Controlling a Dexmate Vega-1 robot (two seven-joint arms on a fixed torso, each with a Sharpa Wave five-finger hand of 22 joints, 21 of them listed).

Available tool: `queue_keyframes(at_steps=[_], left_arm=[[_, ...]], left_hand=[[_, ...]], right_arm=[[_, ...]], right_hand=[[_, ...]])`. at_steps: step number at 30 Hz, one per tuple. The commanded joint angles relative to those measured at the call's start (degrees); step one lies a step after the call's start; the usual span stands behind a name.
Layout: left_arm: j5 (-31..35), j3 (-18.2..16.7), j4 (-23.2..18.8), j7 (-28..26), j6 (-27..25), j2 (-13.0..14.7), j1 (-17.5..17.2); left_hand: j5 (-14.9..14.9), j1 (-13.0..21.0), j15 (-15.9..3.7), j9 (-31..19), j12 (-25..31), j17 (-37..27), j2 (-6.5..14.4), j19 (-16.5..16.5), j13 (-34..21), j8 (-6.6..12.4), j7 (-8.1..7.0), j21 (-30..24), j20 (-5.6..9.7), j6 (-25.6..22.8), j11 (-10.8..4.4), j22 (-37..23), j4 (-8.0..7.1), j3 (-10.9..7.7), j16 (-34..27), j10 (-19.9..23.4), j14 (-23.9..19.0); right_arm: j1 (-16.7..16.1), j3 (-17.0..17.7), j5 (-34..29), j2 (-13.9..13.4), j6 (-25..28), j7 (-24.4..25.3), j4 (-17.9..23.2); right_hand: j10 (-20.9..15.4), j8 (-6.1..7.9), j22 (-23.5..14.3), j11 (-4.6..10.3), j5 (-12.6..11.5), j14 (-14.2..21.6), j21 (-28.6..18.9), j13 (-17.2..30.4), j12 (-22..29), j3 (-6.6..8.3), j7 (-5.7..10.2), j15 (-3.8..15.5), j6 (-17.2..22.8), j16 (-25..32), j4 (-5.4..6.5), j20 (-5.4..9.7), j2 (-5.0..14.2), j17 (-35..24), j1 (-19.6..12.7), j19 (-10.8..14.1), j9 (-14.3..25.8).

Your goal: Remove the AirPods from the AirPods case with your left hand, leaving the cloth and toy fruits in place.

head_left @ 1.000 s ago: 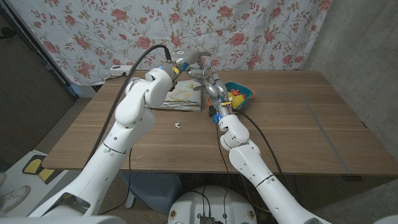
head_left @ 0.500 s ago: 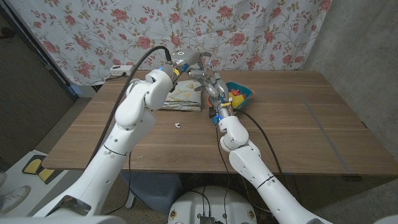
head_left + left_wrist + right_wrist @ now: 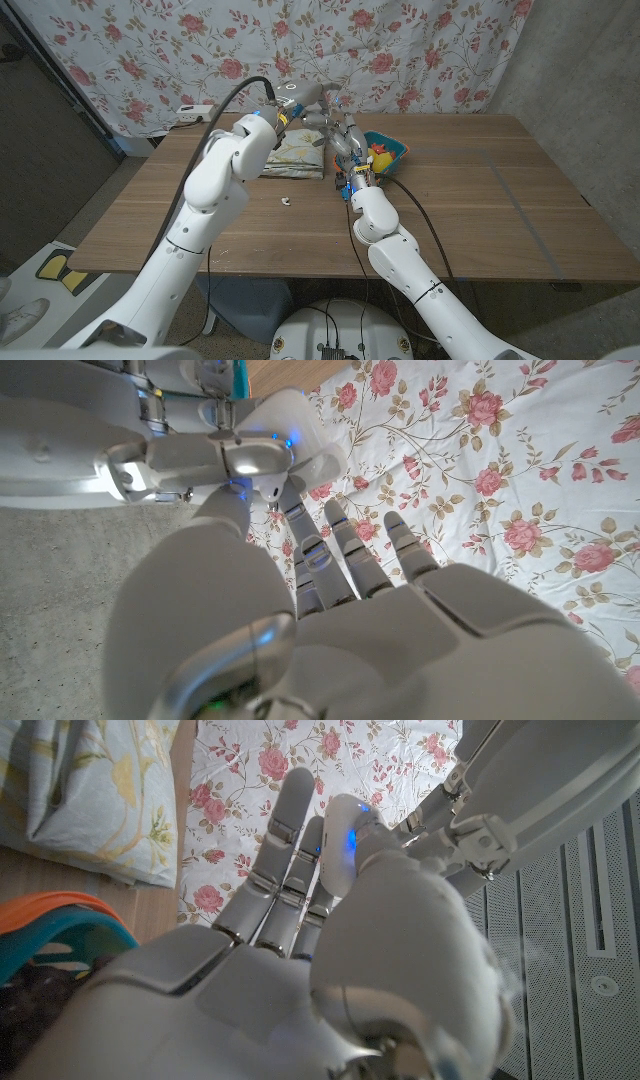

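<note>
Two robot hands meet above the far middle of the wooden worktop (image 3: 470,215), upper centre of the head frame. Nearer, left of centre, one small white piece (image 3: 286,200), possibly an AirPod, lies alone on the wood. The right robot hand (image 3: 345,140) grips the white AirPods case (image 3: 285,440) upright, likely steadying it. The left robot hand (image 3: 300,97) reaches its fingers to the case; whether it pinches anything is unclear. Beyond lie the folded cloth (image 3: 295,155) and the blue bowl of toy fruits (image 3: 392,152).
</note>
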State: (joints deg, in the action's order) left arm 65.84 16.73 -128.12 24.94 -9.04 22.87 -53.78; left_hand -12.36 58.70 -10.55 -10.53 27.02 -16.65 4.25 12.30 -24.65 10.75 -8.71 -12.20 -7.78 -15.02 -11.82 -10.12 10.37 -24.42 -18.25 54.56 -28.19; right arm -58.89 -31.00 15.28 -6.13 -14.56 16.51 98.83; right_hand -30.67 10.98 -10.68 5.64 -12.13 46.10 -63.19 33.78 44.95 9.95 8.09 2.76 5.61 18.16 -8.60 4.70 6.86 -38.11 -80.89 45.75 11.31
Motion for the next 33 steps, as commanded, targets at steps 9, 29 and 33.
queue_keyframes(at_steps=[9,29,33], left_arm=[[-3.52,-1.92,-0.5,-0.62,1.17,-0.15,-0.74],[-6.09,-3.27,-0.34,-9.13,4.56,-0.7,-2.73],[-7.28,-3.65,-0.62,-9.27,4.62,-0.91,-2.76]], left_hand=[[0.03,0.46,-0.2,-0.28,1.47,-1.02,0.47,0.77,-8.98,0.07,-0.46,0.07,0.51,-0.33,-0.77,-0.3,-1.47,2.04,-0.31,-1.38,-1.47],[-0.77,6.43,-2.18,-0.32,3.76,-2.71,2.38,1.82,-11.17,-0.11,0.02,-0.19,0.2,0.83,-0.77,-0.33,0.19,0.59,-1.42,-1.56,-3.15],[-0.76,6.72,-2.22,-0.33,3.94,-2.88,2.31,1.93,-11.29,-0.06,-0.03,-0.22,0.26,0.77,-0.77,-0.34,0.21,0.68,-1.53,-1.48,-3.21]], right_arm=[[0.15,-0.59,-1.21,-0.72,0.25,2.08,0.45],[-0.05,-0.17,-0.65,-1.04,1.08,2.53,1.1],[-0.1,0.06,0.13,-1.05,1.23,2.17,1.07]], right_hand=[[-6.2,0.5,0.01,5.54,-0.35,5.07,-0.67,0.04,0.28,-0.14,0.08,10.74,0.39,-0.15,-0.09,7.04,-0.08,-0.21,-0.23,-9.56,0.17],[-6.34,0.45,0.06,5.55,-0.37,5.12,-1.01,-0.04,0.24,-0.16,0.08,10.71,0.41,-0.23,-0.07,7.0,-0.14,-0.16,-0.21,-9.87,0.16],[-6.35,0.43,0.08,5.55,-0.38,5.13,-1.08,-0.02,0.24,-0.16,-0.04,10.72,0.37,-0.25,-0.07,6.99,-0.16,-0.15,-0.22,-9.93,0.16]])
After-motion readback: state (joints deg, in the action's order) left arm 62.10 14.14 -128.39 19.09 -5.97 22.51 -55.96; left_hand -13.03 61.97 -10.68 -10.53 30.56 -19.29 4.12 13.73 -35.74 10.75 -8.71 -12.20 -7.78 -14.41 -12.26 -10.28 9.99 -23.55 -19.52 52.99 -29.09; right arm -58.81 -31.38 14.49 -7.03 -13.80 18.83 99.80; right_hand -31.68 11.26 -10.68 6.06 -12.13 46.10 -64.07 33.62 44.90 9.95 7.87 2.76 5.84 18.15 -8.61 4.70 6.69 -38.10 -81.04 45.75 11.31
